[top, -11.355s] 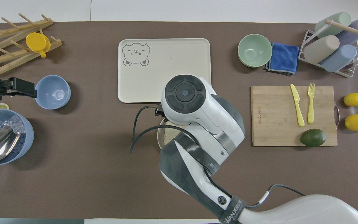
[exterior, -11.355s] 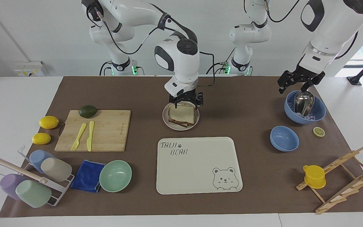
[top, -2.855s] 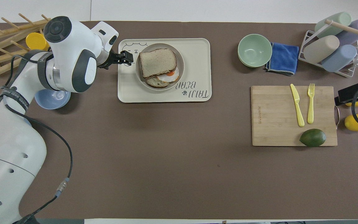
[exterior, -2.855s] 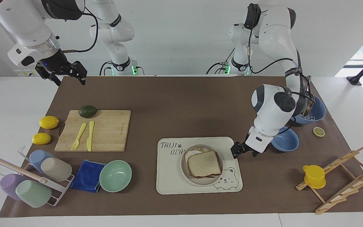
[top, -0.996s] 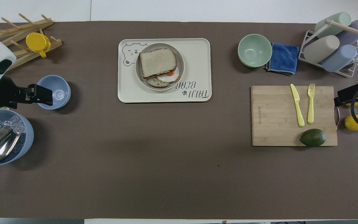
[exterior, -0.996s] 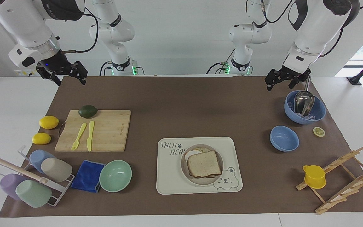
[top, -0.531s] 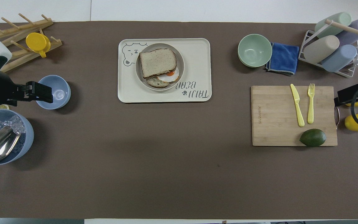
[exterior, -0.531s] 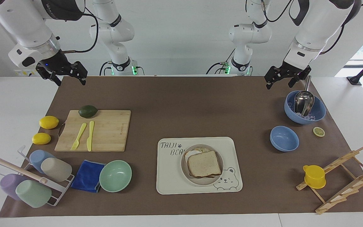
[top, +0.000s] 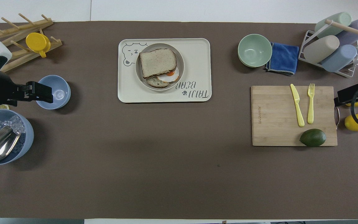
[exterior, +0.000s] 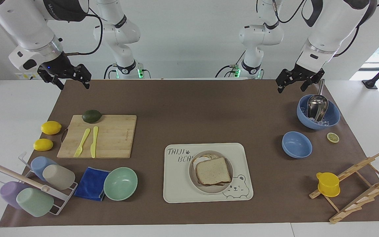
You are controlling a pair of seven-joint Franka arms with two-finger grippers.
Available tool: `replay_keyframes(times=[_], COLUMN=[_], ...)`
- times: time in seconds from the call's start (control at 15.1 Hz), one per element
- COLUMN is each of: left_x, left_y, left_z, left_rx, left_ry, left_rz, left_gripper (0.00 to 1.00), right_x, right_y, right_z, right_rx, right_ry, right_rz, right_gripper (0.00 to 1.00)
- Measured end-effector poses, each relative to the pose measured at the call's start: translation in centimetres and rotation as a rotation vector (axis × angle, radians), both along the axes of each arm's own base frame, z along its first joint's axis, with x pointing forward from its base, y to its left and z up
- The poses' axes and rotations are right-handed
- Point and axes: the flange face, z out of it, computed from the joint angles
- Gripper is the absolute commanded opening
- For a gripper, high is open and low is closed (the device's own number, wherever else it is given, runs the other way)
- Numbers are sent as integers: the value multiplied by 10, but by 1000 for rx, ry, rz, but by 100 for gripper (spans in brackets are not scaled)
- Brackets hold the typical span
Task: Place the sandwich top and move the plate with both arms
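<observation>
The plate [exterior: 194, 177] sits on the tray [exterior: 176, 191], toward the tray's edge farthest from the robots, with the sandwich top [exterior: 213, 171] on it. The cutting board [exterior: 113, 138] lies toward the right arm's end of the table, 2 bowls [exterior: 296, 144] toward the left arm's end.

Bright, even light from above leaves soft, faint shadows; both views are sharp, with no glare.
</observation>
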Motion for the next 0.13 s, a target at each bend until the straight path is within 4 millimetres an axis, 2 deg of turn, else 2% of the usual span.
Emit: replay_keyframes(times=[0.13], left_x=[0], left_y=[0], left_z=[0], left_rx=[0], left_ry=[0], left_rz=[0], left_gripper=[100], right_x=[0], right_y=[0], right_z=[0], right_rx=[0], right_ry=[0], right_rz=[0], right_gripper=[100])
